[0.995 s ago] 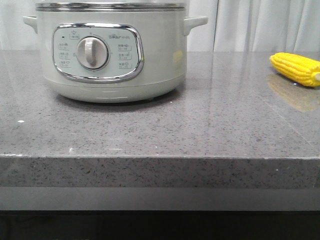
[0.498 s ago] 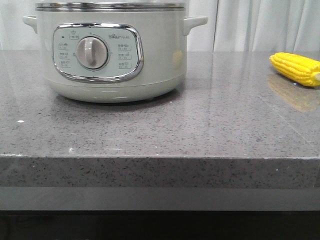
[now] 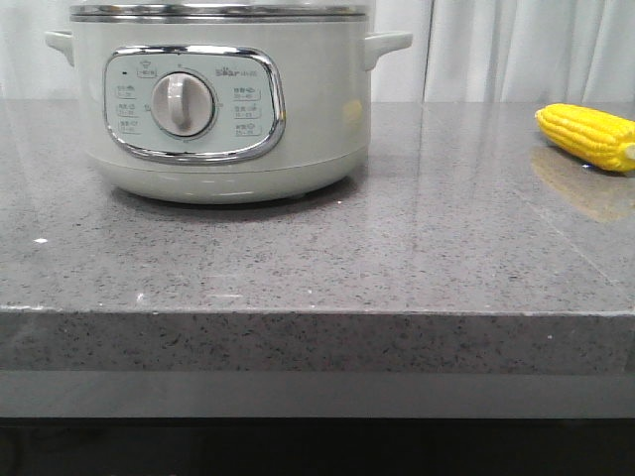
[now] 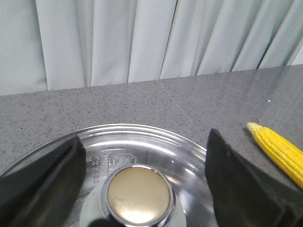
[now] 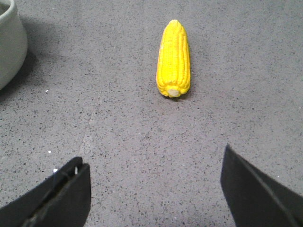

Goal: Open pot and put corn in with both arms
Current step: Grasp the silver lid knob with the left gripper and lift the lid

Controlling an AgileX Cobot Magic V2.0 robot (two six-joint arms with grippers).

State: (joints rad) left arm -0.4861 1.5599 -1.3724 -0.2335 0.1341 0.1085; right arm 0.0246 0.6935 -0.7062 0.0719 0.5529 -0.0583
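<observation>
The left gripper (image 4: 142,184) hangs over the pot (image 3: 220,99), its black fingers (image 4: 45,182) spread wide to either side of the round metal knob (image 4: 138,194) at the centre of the glass lid (image 4: 189,161). The lid looks to be on the pot, so the step in hand appears to be the opening. To do it well, the left arm would want to come straight down until the knob sits squarely between the fingers, close on it firmly, and lift vertically so the lid clears the steel rim without dragging; the polished knob is likely slippery, so a glancing or shallow grip could let it slide out.

The right gripper (image 5: 154,189) is also spread wide and holds nothing, poised above the grey stone counter (image 3: 397,258). The corn (image 5: 173,59) lies flat on the counter, well apart from the pot and off to the pot's right near the edge of the front view. From the right wrist camera the cob rests ahead of the open fingers, not between them, its cut end turned toward the gripper and its length running away from it, with the pot's pale wall (image 5: 9,42) just visible off to one side.
</observation>
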